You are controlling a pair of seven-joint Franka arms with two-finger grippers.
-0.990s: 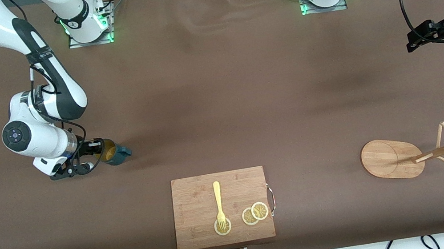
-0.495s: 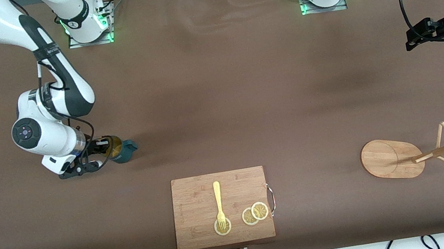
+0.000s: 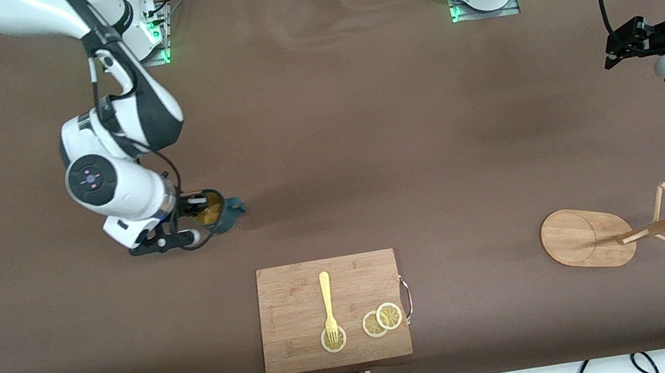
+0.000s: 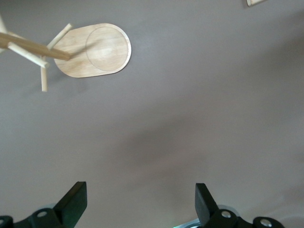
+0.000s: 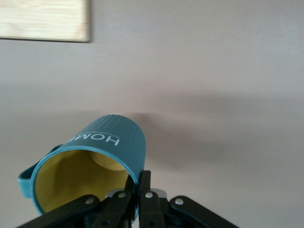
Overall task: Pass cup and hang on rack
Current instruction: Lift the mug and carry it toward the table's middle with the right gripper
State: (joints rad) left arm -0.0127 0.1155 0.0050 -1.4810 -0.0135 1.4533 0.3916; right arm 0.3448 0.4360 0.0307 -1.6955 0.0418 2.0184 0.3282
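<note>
My right gripper (image 3: 202, 216) is shut on the rim of the dark teal cup (image 3: 222, 214) and holds it above the table, toward the right arm's end. In the right wrist view the cup (image 5: 102, 154) shows its yellow inside, white lettering and its small handle, with one finger inside the rim and one outside (image 5: 138, 190). The wooden rack (image 3: 591, 236) stands toward the left arm's end, its post and pegs pointing to the table's end. My left gripper (image 3: 614, 53) is open and empty, up in the air above the table farther from the front camera than the rack. The rack shows in the left wrist view (image 4: 92, 50).
A wooden cutting board (image 3: 295, 287) lies near the table's front edge in the middle, with a yellow fork (image 3: 328, 305) and lemon slices (image 3: 382, 319) on it. A corner of the board shows in the right wrist view (image 5: 45, 20).
My right arm has carried the cup toward the table's middle, above the table. My left gripper has shifted slightly and stays open.
</note>
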